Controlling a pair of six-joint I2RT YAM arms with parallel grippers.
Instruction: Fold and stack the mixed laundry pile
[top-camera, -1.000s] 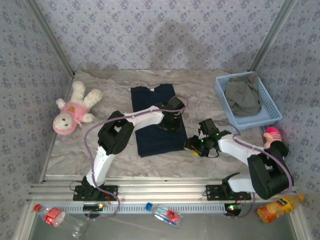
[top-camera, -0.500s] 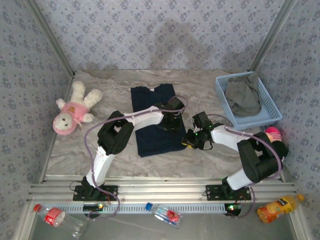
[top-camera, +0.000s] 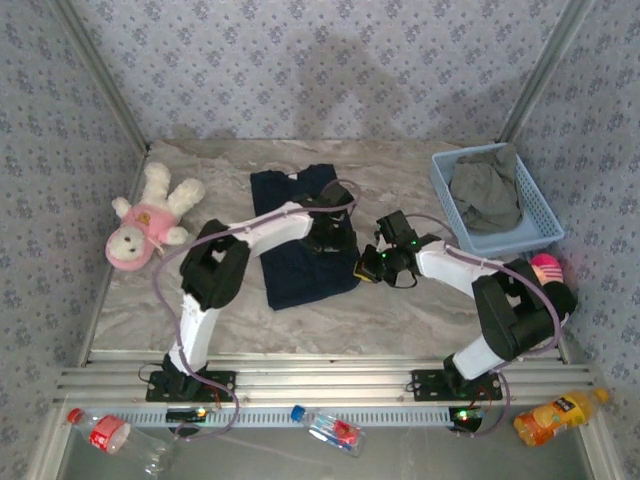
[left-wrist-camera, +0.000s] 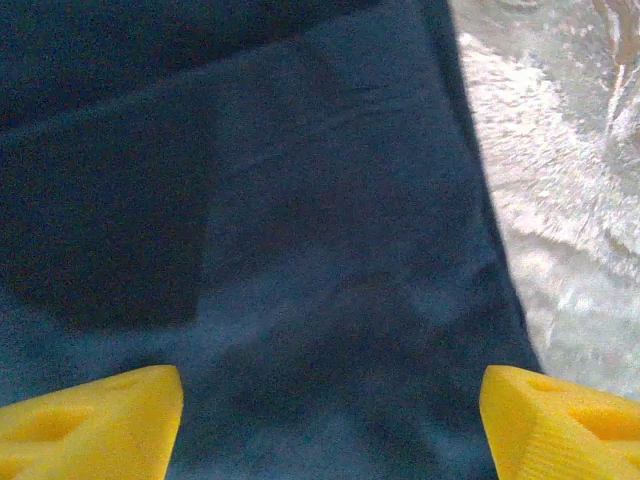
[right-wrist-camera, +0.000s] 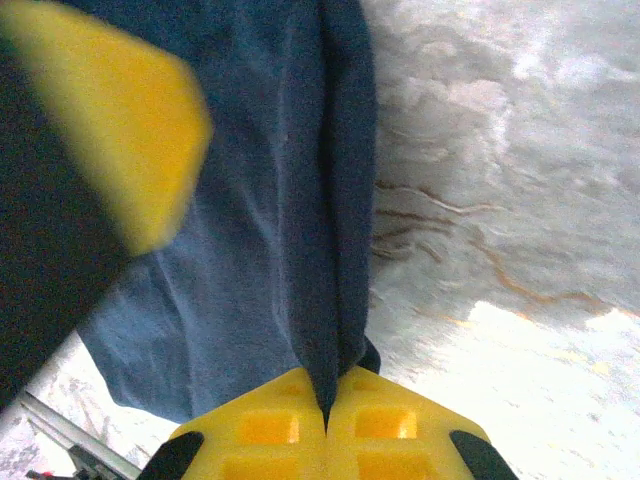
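Note:
The large dark navy garment (top-camera: 295, 265) lies folded in the middle of the table, slightly skewed. My left gripper (top-camera: 332, 228) hovers over its right half, open; in the left wrist view its yellow fingertips (left-wrist-camera: 95, 415) stand wide apart above the navy cloth (left-wrist-camera: 300, 200). My right gripper (top-camera: 364, 270) is at the garment's lower right edge. In the right wrist view it (right-wrist-camera: 325, 410) is shut on a raised fold of navy fabric (right-wrist-camera: 335, 200). The smaller olive-grey garment (top-camera: 485, 190) lies crumpled in the basket.
The light blue mesh basket (top-camera: 545, 205) stands at the back right. A pink-and-cream plush toy (top-camera: 145, 220) lies at the left. A pink object (top-camera: 545, 266) sits by the right edge. Bottles (top-camera: 555, 412) lie below the table's near rail.
My right gripper has moved left to the navy garment's right edge and shut on it. The garment has shifted left and tilted. The left gripper has moved slightly left and back.

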